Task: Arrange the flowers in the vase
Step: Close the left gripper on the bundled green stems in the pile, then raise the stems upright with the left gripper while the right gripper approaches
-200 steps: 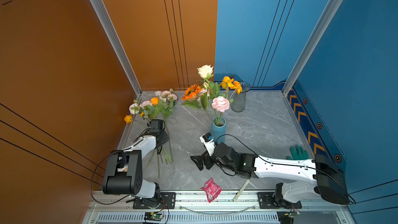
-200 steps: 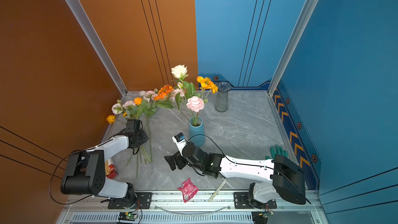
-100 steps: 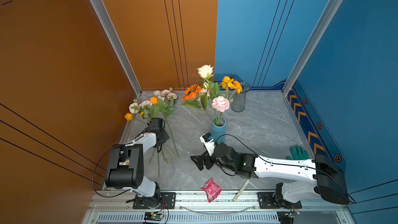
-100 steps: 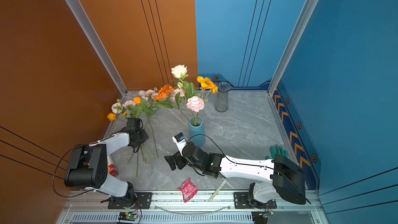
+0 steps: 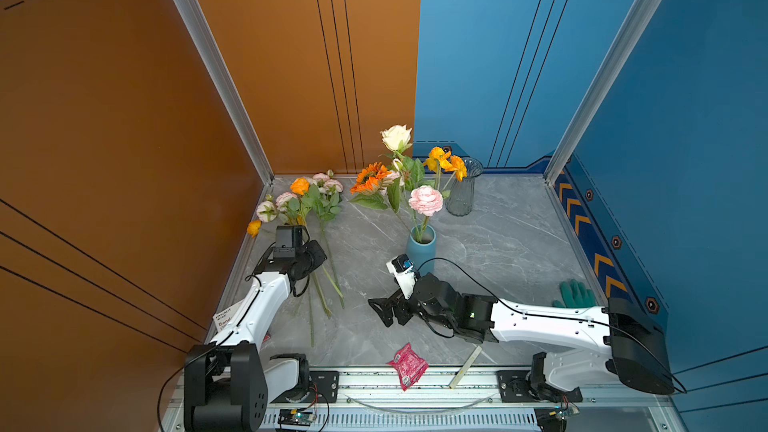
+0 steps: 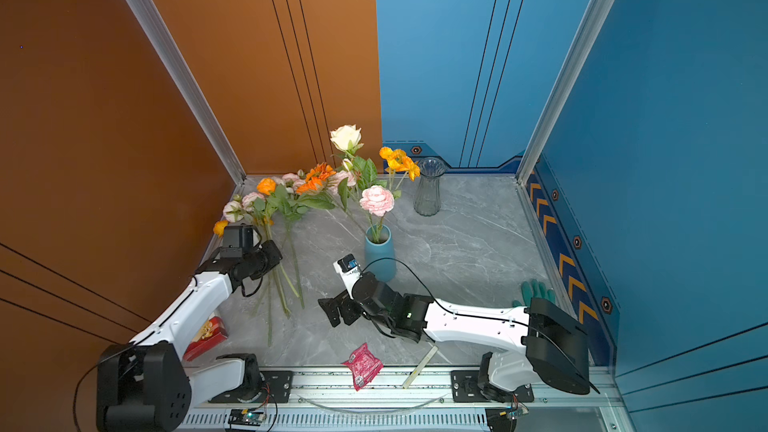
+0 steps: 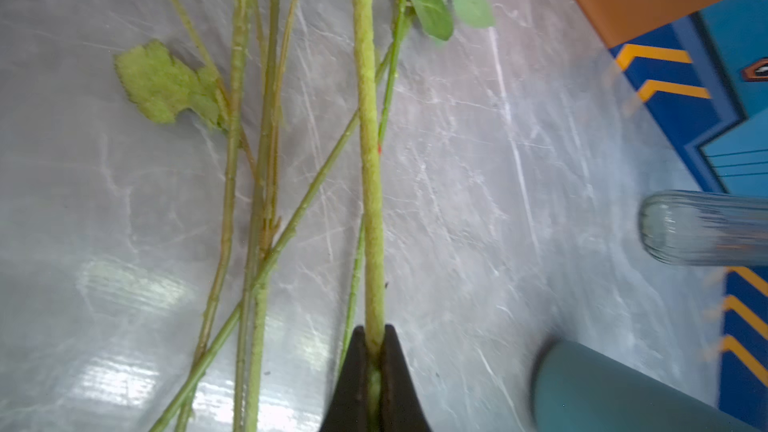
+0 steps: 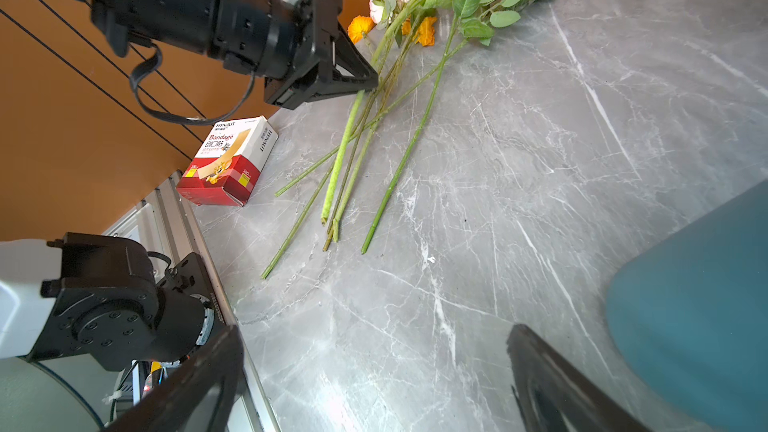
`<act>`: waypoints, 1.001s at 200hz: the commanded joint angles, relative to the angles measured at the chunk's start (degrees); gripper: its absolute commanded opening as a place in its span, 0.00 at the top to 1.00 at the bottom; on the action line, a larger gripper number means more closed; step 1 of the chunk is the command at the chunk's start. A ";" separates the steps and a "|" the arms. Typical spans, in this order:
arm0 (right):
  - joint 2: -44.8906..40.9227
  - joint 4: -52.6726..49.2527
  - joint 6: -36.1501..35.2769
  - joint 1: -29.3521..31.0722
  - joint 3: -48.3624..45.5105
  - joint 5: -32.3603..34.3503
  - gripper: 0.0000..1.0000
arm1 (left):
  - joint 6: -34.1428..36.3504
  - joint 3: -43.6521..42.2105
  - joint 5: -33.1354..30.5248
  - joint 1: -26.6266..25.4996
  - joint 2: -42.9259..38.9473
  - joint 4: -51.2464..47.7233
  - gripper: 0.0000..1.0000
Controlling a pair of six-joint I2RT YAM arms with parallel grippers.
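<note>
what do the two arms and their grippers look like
The left arm and right arm match: white links between bulky black joints, thin black cables looping outside. The left gripper and right gripper are black, with jaws tapering to points. The left wrist camera and right wrist camera both have white mounts.

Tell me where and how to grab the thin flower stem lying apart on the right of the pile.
I'd take the thin stem on its bare lower half, coming straight down with the jaws across it. There it lies flat on the table, leafless and clear of the other stems; higher up, leaves and a crossing stem crowd it.
</note>
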 commanded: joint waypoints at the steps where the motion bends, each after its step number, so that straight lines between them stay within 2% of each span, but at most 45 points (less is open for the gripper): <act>1: 0.21 0.10 -0.32 -0.49 2.01 -0.88 0.00 | -1.13 1.03 8.90 0.23 -3.68 -1.53 1.00; 40: 1.40 -0.14 -1.00 -0.75 3.94 -1.42 0.00 | -2.52 3.36 11.36 -0.11 -12.23 -3.14 1.00; 62: 2.09 -0.18 -1.43 -0.84 5.31 -1.94 0.00 | -0.70 4.47 11.53 -0.66 -16.34 -3.25 1.00; 80: 2.49 -0.33 -1.78 -0.86 6.20 -2.30 0.00 | 0.13 4.91 8.00 -0.75 -19.48 -5.10 1.00; 97: 2.88 -0.64 -2.16 -0.86 7.20 -2.49 0.00 | 3.69 5.57 3.49 -1.27 -21.40 -7.58 1.00; 121: 3.19 -0.88 -2.75 -0.83 8.49 -2.65 0.00 | 4.54 4.98 11.04 -1.20 -22.88 -3.48 1.00; 151: 4.37 -0.44 -3.48 -1.22 9.91 -2.39 0.00 | 5.65 5.28 16.34 -1.68 -26.90 0.59 1.00; 200: 12.83 0.20 -3.77 -2.05 16.34 1.07 0.00 | 6.21 7.61 16.95 -1.28 -30.46 -8.85 1.00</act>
